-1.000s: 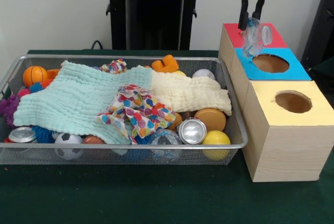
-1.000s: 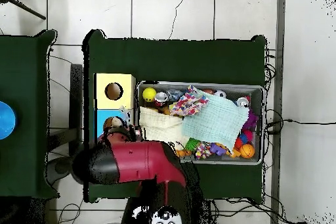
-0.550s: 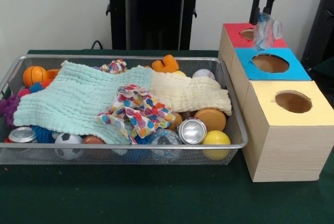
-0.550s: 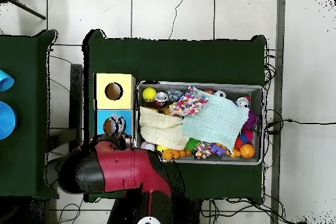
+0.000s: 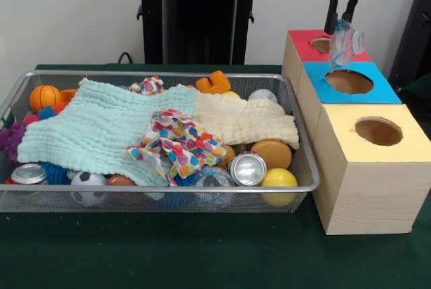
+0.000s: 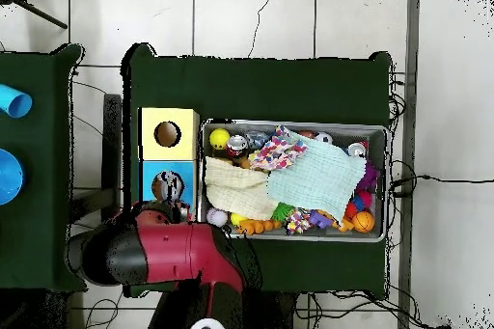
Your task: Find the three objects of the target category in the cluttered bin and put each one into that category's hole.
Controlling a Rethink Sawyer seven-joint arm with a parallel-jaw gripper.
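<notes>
In the front view my gripper (image 5: 340, 25) hangs from above, shut on a crumpled clear plastic bottle (image 5: 345, 44). The bottle dangles just over the hole of the blue-topped box (image 5: 349, 81). The wire mesh bin (image 5: 161, 188) on the left holds another clear bottle (image 5: 214, 180), a silver can (image 5: 248, 169) and a second can (image 5: 28, 174) at its near side. In the overhead view the red arm (image 6: 164, 253) covers the red box and hides the gripper.
A yellow-topped box (image 5: 378, 131) stands nearest the camera in the row. In the bin lie a mint cloth (image 5: 101, 131), a cream cloth (image 5: 242, 119), a spotted cloth (image 5: 178, 142), several balls and toys. The bin (image 6: 294, 180) lies right of the boxes in the overhead view.
My gripper has carried the bottle sideways to over the blue hole. The bin's contents have not moved.
</notes>
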